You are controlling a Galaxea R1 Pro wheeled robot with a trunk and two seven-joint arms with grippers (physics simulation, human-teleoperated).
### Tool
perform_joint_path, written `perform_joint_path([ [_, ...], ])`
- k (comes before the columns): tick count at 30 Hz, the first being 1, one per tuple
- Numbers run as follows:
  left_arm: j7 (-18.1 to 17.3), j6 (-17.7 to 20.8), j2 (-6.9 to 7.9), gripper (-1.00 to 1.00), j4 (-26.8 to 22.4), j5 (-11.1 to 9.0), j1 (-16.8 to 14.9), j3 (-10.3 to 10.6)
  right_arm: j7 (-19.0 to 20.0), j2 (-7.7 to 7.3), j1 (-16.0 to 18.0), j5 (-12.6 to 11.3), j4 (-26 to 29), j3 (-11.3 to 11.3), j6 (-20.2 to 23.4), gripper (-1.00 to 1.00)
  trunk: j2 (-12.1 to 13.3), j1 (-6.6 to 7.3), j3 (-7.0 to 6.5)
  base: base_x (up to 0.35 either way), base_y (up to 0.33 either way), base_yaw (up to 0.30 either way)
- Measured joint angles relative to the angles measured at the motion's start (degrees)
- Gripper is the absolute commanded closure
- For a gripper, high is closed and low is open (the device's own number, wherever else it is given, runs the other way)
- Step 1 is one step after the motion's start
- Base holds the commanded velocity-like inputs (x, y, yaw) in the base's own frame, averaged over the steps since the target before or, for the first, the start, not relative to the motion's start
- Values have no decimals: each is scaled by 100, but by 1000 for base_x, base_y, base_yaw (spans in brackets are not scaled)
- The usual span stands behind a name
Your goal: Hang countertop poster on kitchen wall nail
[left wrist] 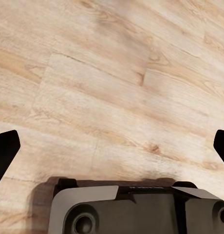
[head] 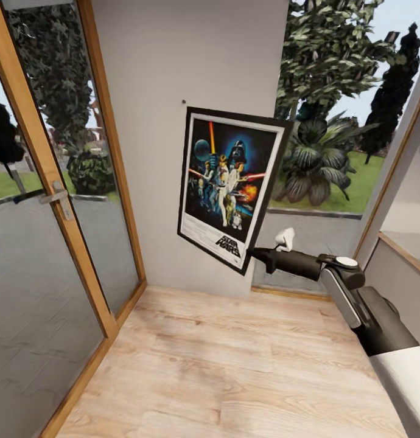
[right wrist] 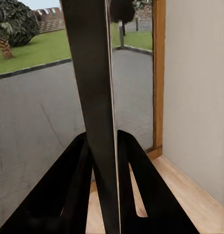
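Now right pincer [head: 254, 253] is clamping the poster [head: 229, 182] by its lower corner, holding it tilted just below the wall nail [head: 184, 101]; left pincer [left wrist: 112, 146] is hanging wide.

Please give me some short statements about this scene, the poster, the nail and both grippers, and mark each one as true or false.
1. The right gripper holds the poster at its lower corner. True.
2. The poster hangs straight from the nail. False: it is tilted, and the nail sits bare just above its top left corner.
3. The left gripper is shut on something. False: its fingers stand wide apart over the plank floor.
4. A glass door is left of the wall. True.
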State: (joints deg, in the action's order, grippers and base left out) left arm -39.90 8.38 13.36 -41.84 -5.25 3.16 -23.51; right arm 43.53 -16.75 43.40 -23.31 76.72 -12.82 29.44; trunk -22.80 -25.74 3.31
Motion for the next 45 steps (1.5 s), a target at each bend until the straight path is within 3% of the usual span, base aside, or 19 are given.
perform_joint_path([
  [5,0,-1,0,-100,0,0,0,-1,490,-25,335,159,-27,11,321,100,0,0,0,0,0,0],
  [10,0,-1,0,-100,0,0,0,-1,890,-24,970,372,-77,-13,1012,100,0,0,0,0,0,0],
  [11,0,-1,0,-100,0,1,0,-1,1005,-6,1227,421,-95,-34,1260,100,1,-1,-1,0,0,0],
  [14,0,-1,0,-100,-1,0,1,-1,1051,13,1429,463,-118,-50,1444,100,0,0,0,0,0,0],
  [17,0,-1,0,-100,0,0,0,-1,1081,125,1975,487,-447,-61,1637,100,1,0,0,0,0,0],
  [19,0,-4,0,-100,0,0,0,-1,1075,189,2119,499,-702,-146,1645,100,1,0,0,0,0,0],
  [23,0,-9,1,-100,0,-1,0,-1,1078,213,2206,482,-786,-340,1635,100,0,0,0,0,0,0],
  [32,-2,-10,0,-100,0,-2,0,-8,1081,384,2316,481,-792,-406,1632,100,0,0,0,0,0,0],
  [33,-14,-10,1,-100,-5,-6,0,-10,1080,406,2321,473,-767,-546,1638,100,0,0,0,0,0,0],
  [45,-26,-10,4,-100,-8,-8,1,-11,1089,412,2324,485,-722,-700,1629,100,0,0,0,0,0,0],
])
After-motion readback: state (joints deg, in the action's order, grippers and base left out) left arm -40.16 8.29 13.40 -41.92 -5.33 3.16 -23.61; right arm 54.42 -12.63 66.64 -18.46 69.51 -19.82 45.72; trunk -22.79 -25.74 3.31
